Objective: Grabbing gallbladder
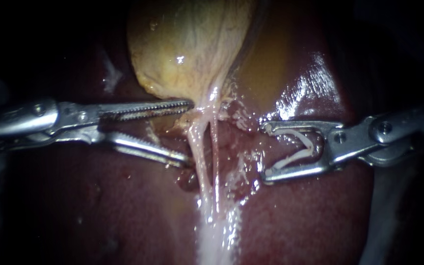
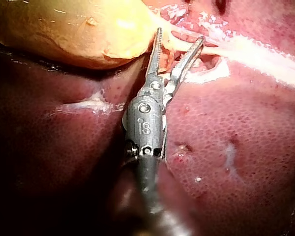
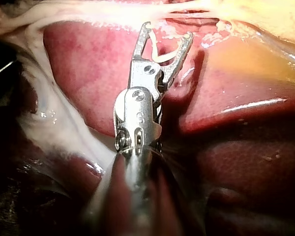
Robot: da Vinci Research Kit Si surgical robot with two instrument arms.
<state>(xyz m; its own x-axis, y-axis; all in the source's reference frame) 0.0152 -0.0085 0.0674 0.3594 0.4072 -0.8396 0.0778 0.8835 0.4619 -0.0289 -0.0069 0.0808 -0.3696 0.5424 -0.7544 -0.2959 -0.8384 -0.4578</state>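
Observation:
The yellowish gallbladder hangs at the top centre and narrows into two pale tubes that run down over the liver. My left instrument has its serrated jaws open just left of that narrowing. Its upper jaw touches the gallbladder's lower end and its lower jaw lies beside the tubes. Right of the tubes, and apart from them, my right instrument holds a white clip between its wide-spread jaws.
Dark red liver surrounds everything, wet and shiny at the upper right. A whitish band of tissue runs down from the tubes to the lower edge.

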